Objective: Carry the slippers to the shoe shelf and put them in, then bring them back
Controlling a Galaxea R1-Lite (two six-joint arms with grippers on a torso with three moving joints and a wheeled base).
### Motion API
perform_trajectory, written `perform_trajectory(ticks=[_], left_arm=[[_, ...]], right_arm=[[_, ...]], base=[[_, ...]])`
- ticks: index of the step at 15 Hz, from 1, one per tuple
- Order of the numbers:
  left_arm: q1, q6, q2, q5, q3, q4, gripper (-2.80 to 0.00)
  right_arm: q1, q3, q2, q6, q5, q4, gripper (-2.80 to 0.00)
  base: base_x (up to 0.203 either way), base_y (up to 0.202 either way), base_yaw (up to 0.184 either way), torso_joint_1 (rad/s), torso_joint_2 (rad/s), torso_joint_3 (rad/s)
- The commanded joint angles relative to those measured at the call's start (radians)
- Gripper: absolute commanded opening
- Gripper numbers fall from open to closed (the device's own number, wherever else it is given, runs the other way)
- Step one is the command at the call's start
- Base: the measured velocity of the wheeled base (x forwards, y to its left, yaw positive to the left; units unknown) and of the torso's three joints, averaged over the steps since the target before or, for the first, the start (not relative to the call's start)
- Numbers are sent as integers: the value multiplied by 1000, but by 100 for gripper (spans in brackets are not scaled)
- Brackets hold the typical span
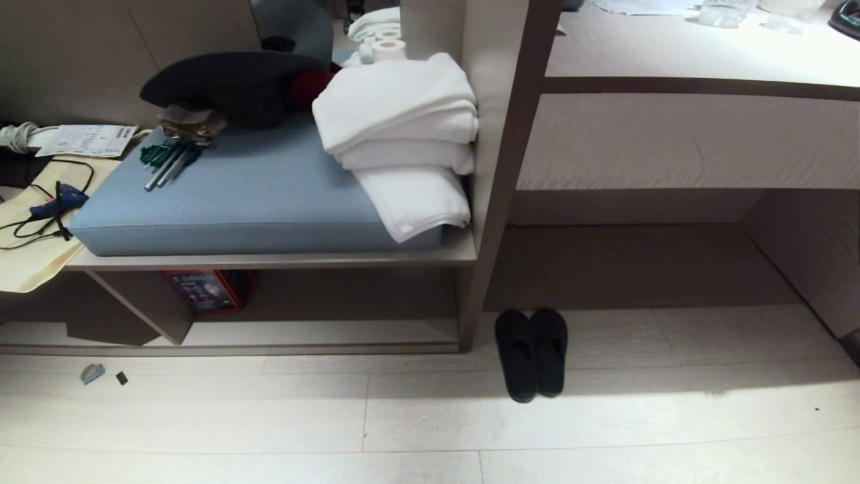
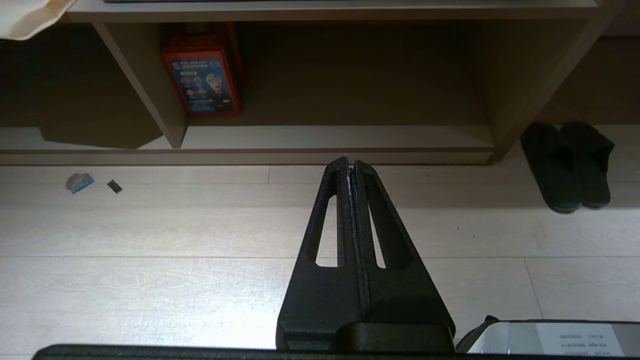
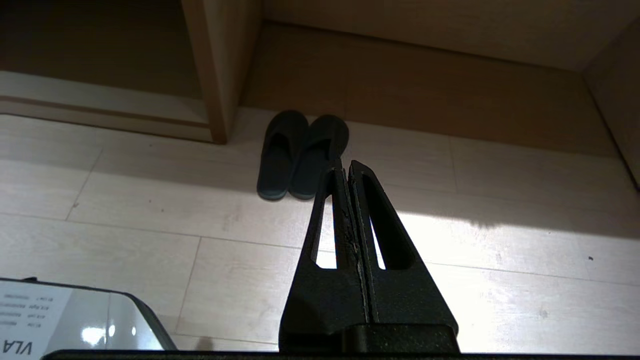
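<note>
Two grippers, nearest the cameras, neither seen from the head. Left gripper (image 2: 348, 162): fingers pressed together, nothing between them, hanging over the floor (image 2: 150, 280) short of the shelf's front edge. Right gripper (image 3: 345, 167): fingers likewise closed and empty, tips over the floor just beside the slippers' heel ends, not touching them.

Slippers (image 1: 531, 353): one pair, dark, side by side and touching along their inner edges, lying flat on the pale plank floor, toes toward the unit. They sit just outside the shoe shelf (image 1: 322, 333), beside the foot of its right-hand upright, at the mouth of the open recess under the tabletop (image 1: 672, 50).

Floor litter: two small scraps (image 1: 93, 372), one pale blue-grey, one dark, near the shelf's left front edge.

Shoe shelf: low open cubby with pale bottom board and slanted divider. Contents: one red box (image 1: 208, 289) with a printed blue face, standing at the back just right of the divider.

Bench board above: blue cushion (image 1: 255, 195); a stack of folded white towels (image 1: 403, 134) at its right end against the upright; green-handled tools (image 1: 169, 158) near its left rear corner; a black hat-like heap (image 1: 228, 84) behind them. A blue glue gun (image 1: 57, 202) with black cord lies on cream cloth off the cushion's left edge.
</note>
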State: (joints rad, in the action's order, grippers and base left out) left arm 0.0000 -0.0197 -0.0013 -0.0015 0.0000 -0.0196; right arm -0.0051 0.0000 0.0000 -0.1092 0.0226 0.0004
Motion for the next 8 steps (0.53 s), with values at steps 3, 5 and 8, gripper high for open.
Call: perform_trajectory(ticks=[3,5,8], left_arm=[[0,0,1,1,8,0,-280],[1,-2,1,1,8,0,-280],[1,-2,1,0,8,0,-280]], right_arm=[[1,2,2,-3,0,0,-280],[0,2,2,-4,0,0,-280],[1,0,2,-3,0,0,-280]], base=[[0,0,0,2,3,200],[0,0,0,6,8,203],[0,0,0,3,2,202]])
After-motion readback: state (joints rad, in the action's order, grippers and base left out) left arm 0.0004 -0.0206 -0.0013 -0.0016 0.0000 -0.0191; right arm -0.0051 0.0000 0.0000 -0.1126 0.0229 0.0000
